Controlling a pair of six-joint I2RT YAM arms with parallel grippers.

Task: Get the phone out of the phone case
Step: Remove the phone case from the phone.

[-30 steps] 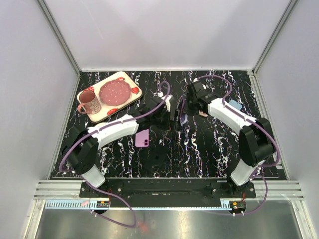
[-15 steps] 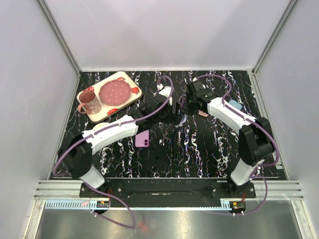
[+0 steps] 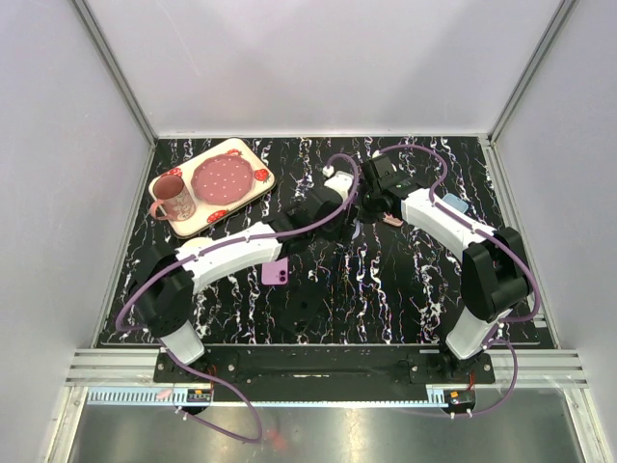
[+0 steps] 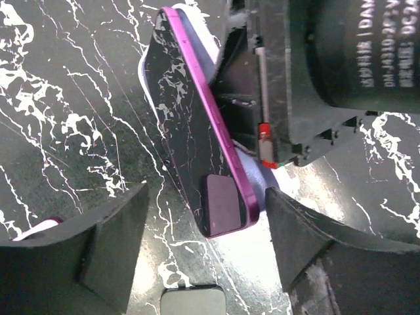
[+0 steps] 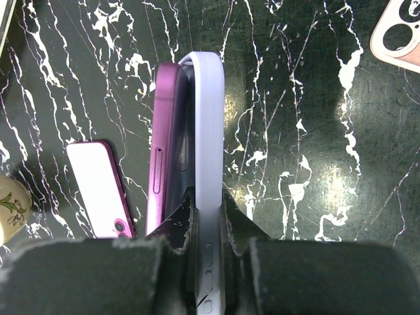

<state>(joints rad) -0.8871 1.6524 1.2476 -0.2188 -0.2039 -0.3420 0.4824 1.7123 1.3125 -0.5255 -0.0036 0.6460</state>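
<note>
Right wrist view: right gripper [image 5: 207, 203] pinched tight on the rim of the lavender phone case [image 5: 209, 131], held edge-on. Purple phone [image 5: 167, 131] is splayed partly out of the case, meeting it at the far end. Left wrist view: left gripper [image 4: 207, 243] spread wide, fingers [image 4: 98, 249] flanking the phone's lower end, not clamped.

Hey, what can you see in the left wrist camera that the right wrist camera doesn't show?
Only the left wrist: the broad glossy face of the phone, with the left gripper open on either side of its near end. Only the right wrist: the right gripper pinching the pale case edge-on, and a pink case in the top corner. Both: the purple phone partly out of its case, above the marbled table.
</note>
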